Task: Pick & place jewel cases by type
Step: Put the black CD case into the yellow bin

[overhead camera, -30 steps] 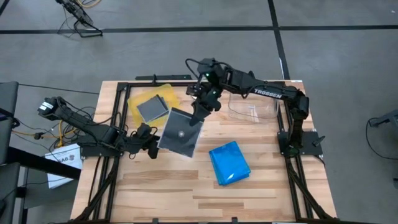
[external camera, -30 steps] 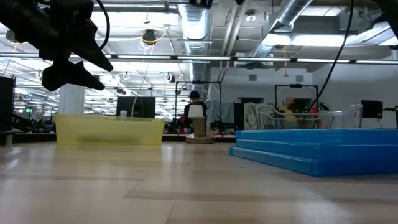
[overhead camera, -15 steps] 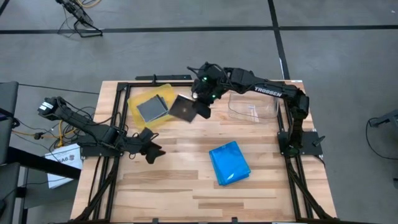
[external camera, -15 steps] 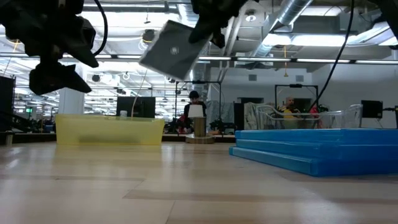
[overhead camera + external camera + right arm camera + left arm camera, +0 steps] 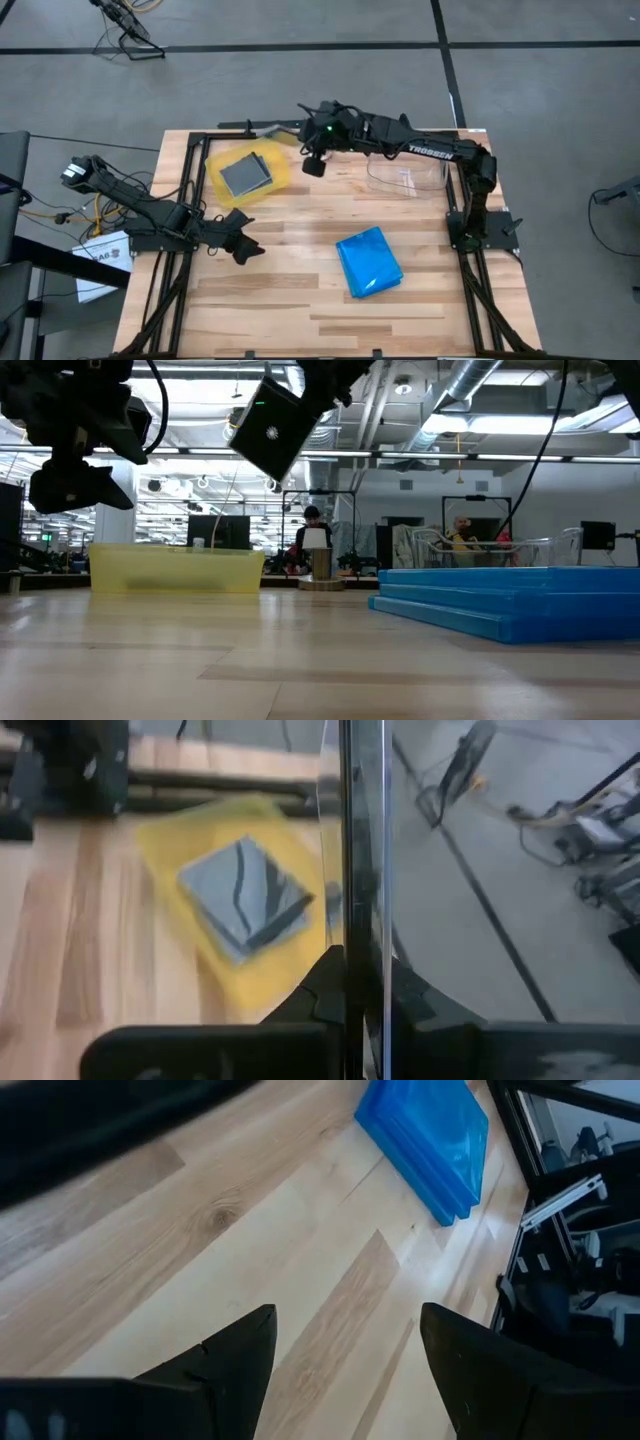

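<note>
Grey jewel case [image 5: 272,428] above yellow tray [image 5: 225,186]

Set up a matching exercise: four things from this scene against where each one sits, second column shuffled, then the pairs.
Things:
1. grey jewel case in the air
2. blue jewel cases
3. grey cases in the stack
4. left claw

Places:
A. inside the yellow tray
B. open, over the table's left side
C. gripped by the shut right claw
D. flat on the bare wood

Pairs: 1-C, 2-D, 3-A, 4-B
</note>
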{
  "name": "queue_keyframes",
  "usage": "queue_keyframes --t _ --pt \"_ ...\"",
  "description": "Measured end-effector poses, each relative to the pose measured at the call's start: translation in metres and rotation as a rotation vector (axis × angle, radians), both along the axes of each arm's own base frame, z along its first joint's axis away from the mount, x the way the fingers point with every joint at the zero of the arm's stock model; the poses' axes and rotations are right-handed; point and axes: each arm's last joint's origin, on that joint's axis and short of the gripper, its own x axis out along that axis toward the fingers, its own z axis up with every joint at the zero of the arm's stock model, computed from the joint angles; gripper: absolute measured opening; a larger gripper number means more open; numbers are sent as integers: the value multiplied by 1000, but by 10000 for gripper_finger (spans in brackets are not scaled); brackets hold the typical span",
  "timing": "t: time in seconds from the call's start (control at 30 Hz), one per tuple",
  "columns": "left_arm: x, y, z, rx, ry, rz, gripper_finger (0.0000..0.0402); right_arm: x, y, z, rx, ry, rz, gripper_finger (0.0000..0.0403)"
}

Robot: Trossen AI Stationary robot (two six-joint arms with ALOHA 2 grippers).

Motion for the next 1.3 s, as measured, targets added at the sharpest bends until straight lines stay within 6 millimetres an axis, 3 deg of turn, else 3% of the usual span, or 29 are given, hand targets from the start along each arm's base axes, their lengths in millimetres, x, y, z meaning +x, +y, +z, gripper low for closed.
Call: queue_keyframes --t 0.13,0.53,0.8,0.93,1.3 --pt "0 -1 0 -15 2 8 242 6 -14 -6 78 -66 -83 8" --pt "-10 -13 -5 -73 73 -11 242 59 -42 -94 680 -183 -167 8" --pt "-17 -18 -9 -69 131 -25 242 73 -60 -133 942 -225 -278 8" --pt "-18 -18 -10 -64 142 -29 242 72 -71 -138 1058 -252 -319 11" --pt "-18 -18 -10 -63 145 -29 242 67 -88 -134 1102 -316 -378 10"
